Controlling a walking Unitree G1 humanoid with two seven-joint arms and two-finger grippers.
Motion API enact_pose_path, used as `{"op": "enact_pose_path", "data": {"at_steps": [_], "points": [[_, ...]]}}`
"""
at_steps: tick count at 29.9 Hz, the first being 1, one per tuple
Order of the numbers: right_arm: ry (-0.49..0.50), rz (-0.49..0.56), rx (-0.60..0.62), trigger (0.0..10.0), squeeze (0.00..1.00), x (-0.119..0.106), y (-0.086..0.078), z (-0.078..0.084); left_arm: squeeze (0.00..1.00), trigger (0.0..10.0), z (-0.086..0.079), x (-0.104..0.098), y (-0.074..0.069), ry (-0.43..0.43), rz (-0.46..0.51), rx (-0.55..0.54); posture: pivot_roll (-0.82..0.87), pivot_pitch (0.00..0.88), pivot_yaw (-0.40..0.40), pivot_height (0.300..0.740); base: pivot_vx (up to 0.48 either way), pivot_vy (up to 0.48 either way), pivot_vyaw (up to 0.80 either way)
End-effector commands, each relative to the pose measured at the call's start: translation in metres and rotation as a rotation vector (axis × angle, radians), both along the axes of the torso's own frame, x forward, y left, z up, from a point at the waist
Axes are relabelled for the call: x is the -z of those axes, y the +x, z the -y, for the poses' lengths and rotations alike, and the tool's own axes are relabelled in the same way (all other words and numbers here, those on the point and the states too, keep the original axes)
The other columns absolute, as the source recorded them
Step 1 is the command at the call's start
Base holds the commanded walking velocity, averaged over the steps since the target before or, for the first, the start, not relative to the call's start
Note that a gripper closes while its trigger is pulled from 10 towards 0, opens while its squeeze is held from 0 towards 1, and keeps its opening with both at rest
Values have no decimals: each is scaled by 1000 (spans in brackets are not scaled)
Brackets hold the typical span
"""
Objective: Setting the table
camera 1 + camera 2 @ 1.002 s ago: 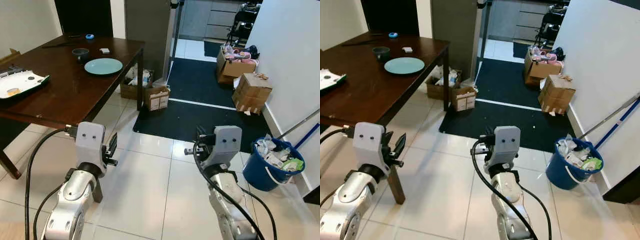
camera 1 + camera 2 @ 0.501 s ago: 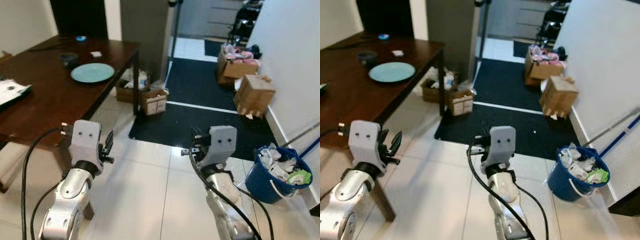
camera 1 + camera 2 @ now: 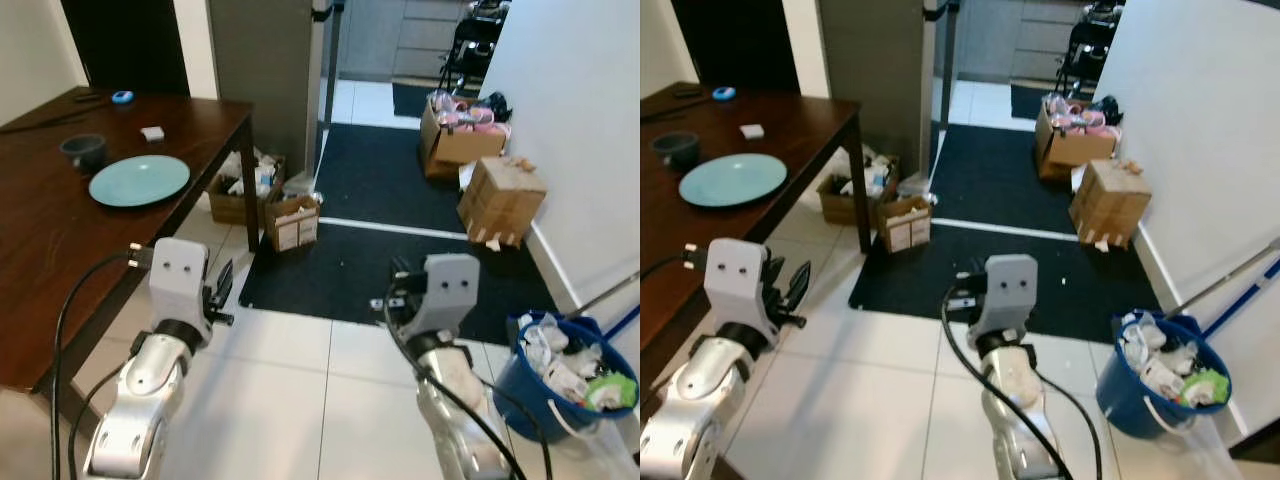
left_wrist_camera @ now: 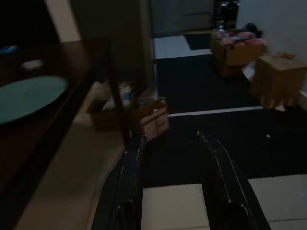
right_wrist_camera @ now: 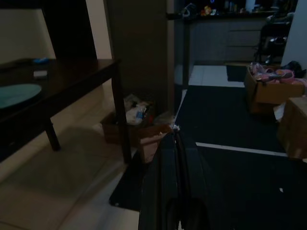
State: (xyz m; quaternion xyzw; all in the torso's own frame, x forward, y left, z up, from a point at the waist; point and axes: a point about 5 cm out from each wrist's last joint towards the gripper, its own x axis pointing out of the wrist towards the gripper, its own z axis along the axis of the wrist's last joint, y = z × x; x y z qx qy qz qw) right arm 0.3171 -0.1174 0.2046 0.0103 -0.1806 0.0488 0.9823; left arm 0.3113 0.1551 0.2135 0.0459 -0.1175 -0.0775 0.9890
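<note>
A dark wooden table [image 3: 60, 235] stands on my left. On it lie a teal plate [image 3: 139, 181], a dark bowl [image 3: 83, 150], a small white object [image 3: 152, 133] and a small blue item [image 3: 122, 97]. My left gripper [image 3: 222, 288] is held low beside the table's near corner, over the tiled floor, open with nothing between its fingers [image 4: 132, 158]. My right gripper [image 3: 393, 293] hovers over the edge of the dark mat, shut and holding nothing, fingers [image 5: 176, 143] pressed together.
Open cardboard boxes [image 3: 293, 220] sit by the table leg. A dark mat [image 3: 400, 215] covers the floor ahead. More boxes [image 3: 500, 200] line the white wall on the right, and a blue bucket [image 3: 560, 385] of rubbish stands at the right. A grey pillar [image 3: 265, 60] rises behind the table.
The whole picture has shifted, so the camera moved: the table now sits further left and the white tray has left the view. Both arms keep the same pose.
</note>
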Motion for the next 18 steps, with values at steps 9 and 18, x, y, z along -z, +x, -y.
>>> {"op": "enact_pose_path", "data": {"at_steps": [9,18], "points": [[-1,-6,12,10000,0,2,0,3,0,10000,2,4,3,-2,-16,3,35,105,13,740,480,0,0],[7,13,-7,10000,0,-4,-1,1,0,10000,1,5,5,-15,-26,-4,35,106,16,740,480,0,0]]}}
